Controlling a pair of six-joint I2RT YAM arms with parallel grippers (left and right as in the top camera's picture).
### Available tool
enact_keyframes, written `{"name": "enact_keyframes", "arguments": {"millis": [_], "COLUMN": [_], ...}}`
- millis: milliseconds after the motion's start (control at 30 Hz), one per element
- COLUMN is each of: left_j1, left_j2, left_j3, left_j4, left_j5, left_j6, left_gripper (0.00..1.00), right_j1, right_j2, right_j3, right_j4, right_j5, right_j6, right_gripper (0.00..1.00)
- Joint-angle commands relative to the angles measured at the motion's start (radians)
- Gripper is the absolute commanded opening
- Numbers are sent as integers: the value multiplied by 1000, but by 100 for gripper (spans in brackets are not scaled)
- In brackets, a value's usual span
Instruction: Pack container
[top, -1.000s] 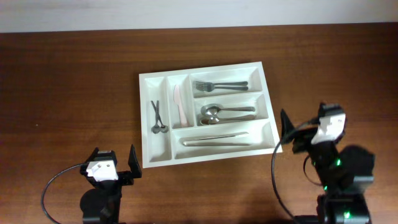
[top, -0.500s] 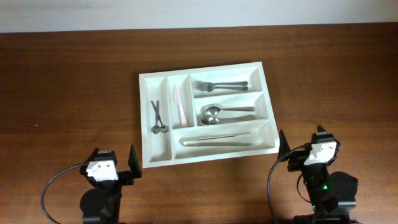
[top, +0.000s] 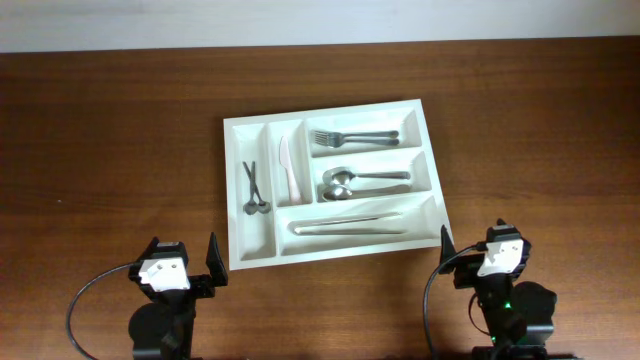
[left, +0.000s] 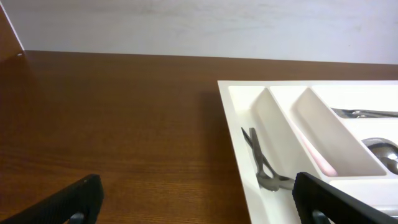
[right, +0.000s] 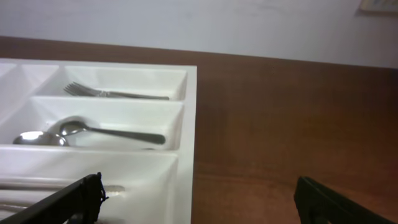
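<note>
1. A dark brown wooden table runs to a pale wall at the far edge.
2. The white cutlery tray lies flat near the middle of the table, slightly skewed.
3. In the tray's leftmost narrow compartment lie two small spoons. A pale knife lies in the narrow compartment beside it.
4. Of the tray's three long compartments, the far one holds forks, the middle one spoons, and the near one long metal tongs.
5. The left gripper sits off the tray's near-left corner. Its jaws are spread wide with nothing between them and touch nothing.
6. The right gripper sits just off the tray's near-right corner. Its jaws are likewise spread wide and hold nothing.
7. The left wrist view looks across the tray's left rim. The right wrist view looks across its right rim.
</note>
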Motion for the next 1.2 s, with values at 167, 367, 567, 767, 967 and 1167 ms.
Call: {"name": "enact_keyframes", "arguments": {"millis": [167,367,567,767,967,1167], "left_j1": [-5,-5,-5,-5,-5,-5], "left_j2": [-10,-10,-10,-10,-10,-10], "left_j3": [0,0,0,0,0,0], "left_j4": [-11,-11,-11,-11,-11,-11], "left_j5": [11,11,11,11,11,11], "left_j6": [13,13,13,13,13,13], "left_gripper": [99,99,99,99,99,99], "right_j1": [9,9,9,9,9,9], "right_j2": [-18,-18,-18,-18,-18,-18], "right_j3": [-21,-21,-21,-21,-21,-21], "right_j4": [0,0,0,2,2,2], "right_j5": [51,35,18,10,10,10], "right_j6": [-6,-5,-5,-2,-2,-2], "right_gripper": [99,99,99,99,99,99]}}
